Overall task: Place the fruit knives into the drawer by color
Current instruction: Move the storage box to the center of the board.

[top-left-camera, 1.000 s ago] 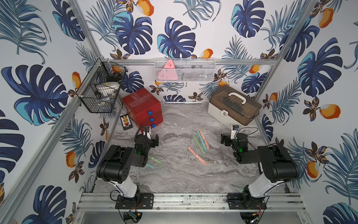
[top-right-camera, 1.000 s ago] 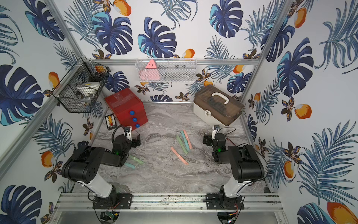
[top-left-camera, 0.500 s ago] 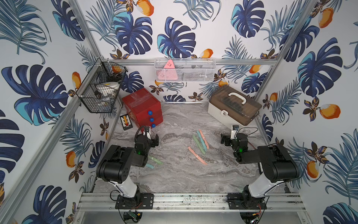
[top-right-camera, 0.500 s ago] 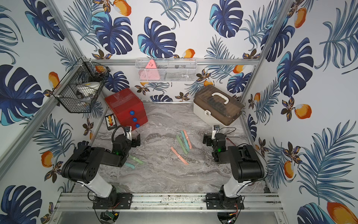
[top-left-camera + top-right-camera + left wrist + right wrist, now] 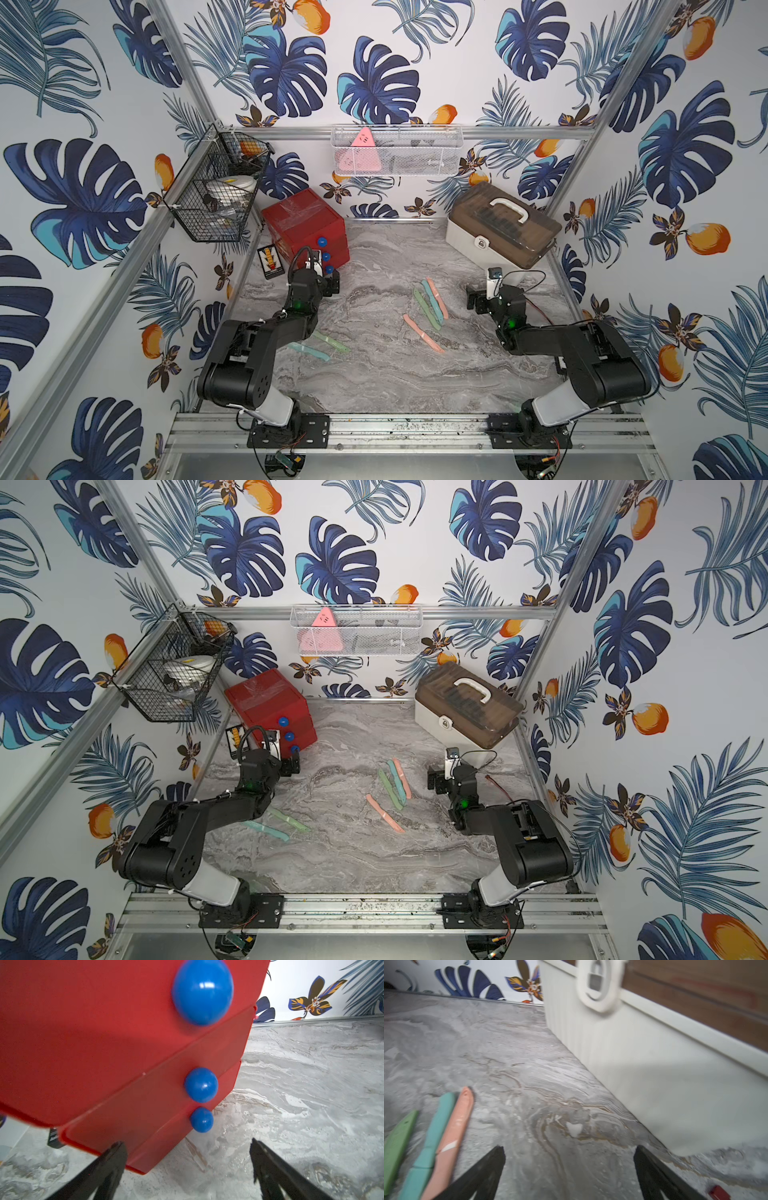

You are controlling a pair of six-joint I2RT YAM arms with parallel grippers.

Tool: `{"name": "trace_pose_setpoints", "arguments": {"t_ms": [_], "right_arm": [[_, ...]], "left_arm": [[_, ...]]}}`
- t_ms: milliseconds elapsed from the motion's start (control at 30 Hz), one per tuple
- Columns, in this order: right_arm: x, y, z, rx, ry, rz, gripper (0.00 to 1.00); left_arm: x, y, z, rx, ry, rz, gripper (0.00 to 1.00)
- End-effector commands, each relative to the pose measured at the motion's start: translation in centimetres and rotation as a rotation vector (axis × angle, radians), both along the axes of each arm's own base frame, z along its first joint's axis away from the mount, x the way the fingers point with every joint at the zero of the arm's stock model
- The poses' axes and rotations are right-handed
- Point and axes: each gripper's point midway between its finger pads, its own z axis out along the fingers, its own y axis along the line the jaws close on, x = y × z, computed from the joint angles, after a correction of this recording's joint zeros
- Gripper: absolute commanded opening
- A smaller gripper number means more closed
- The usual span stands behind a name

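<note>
The red drawer [image 5: 305, 230] [image 5: 104, 1043] stands at the back left, three blue knobs on its fronts, the lowest knob [image 5: 201, 1120] nearest my left gripper. My left gripper [image 5: 328, 284] [image 5: 187, 1145] is open and empty just in front of it. Mid-table lie a pale green knife [image 5: 426, 309], a teal knife [image 5: 433, 302] and a pink knife [image 5: 439, 296] side by side, with another pink knife [image 5: 423, 333] nearer the front. A green knife [image 5: 332, 341] and a teal knife [image 5: 309, 351] lie beside the left arm. My right gripper [image 5: 478, 297] [image 5: 569, 1149] is open and empty, right of the cluster.
A beige case [image 5: 500, 232] with a brown lid stands at the back right, close to the right gripper. A black wire basket [image 5: 216, 191] hangs on the left wall and a white mesh basket [image 5: 397, 151] on the back wall. A small card [image 5: 270, 262] leans by the drawer.
</note>
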Motion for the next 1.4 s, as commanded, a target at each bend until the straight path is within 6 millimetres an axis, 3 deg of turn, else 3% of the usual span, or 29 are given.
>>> {"name": "trace_pose_setpoints", "arguments": {"t_ms": [0,100,200,300,400,467,533,667,733,833,900,933,1033,1067,1100,1167,1200,1367], "right_arm": [[0.1,2.4,0.5,-0.116,0.132,0.036,1.0],[0.8,4.9,2.7,0.019,0.252,0.028,1.0],[0.8,8.3,5.7,0.252,0.306,0.103,1.0],[0.4,11.4,7.9,0.4,0.384,0.205,1.0],[0.3,13.9,6.9,0.522,0.538,0.254,1.0],[0.2,16.2,6.4,0.626,0.608,0.336,1.0],[0.5,18.5,6.8,0.701,0.651,0.407,1.0],[0.7,22.7,7.4,0.78,0.722,0.495,1.0],[0.8,24.8,8.1,0.814,0.751,0.537,0.93],[0.7,28.1,8.1,0.839,0.83,0.577,0.66],[0.6,30.2,8.9,0.874,0.861,0.613,0.46],[0.6,31.3,7.8,0.88,0.9,0.614,0.37],[1.7,33.1,7.8,0.926,0.929,0.603,0.04],[2.3,33.6,7.9,0.95,0.937,0.593,0.0],[1.7,35.0,7.9,0.959,0.955,0.61,0.0],[2.7,35.9,8.1,1.012,0.961,0.612,0.0],[3.1,36.4,8.3,1.034,0.962,0.619,0.0],[6.0,37.8,7.6,1.083,0.99,0.574,0.0]], "left_arm": [[-2.2,0.9,-1.7,0.011,0.134,0.073,0.99],[-3.7,1.1,-0.3,-0.016,0.15,0.121,0.99],[-5.1,0.0,1.1,-0.076,0.175,0.091,0.99],[-6.5,-0.7,4.3,-0.157,0.05,0.082,0.99],[-8.7,0.5,5.7,-0.264,-0.069,0.167,0.99],[-9.2,-0.2,5.8,-0.273,-0.078,0.114,0.99],[-9.1,-1.5,5.3,-0.251,-0.012,0.032,0.99],[-9.3,-0.5,4.1,-0.259,0.189,0.152,0.99],[-9.8,0.0,4.3,-0.275,0.236,0.204,0.99],[-11.8,1.8,5.0,-0.305,0.278,0.355,0.96],[-13.0,2.7,5.8,-0.325,0.262,0.422,0.88],[-13.6,3.3,6.2,-0.339,0.24,0.465,0.85],[-14.5,4.6,6.9,-0.365,0.191,0.559,0.72],[-14.3,4.8,6.9,-0.371,0.179,0.566,0.64],[-14.0,5.0,7.0,-0.375,0.175,0.571,0.55],[-13.4,6.0,6.8,-0.383,0.179,0.616,0.13],[-13.1,6.4,6.7,-0.394,0.179,0.633,0.0],[-10.0,8.1,6.3,-0.484,0.125,0.64,0.0]]}}
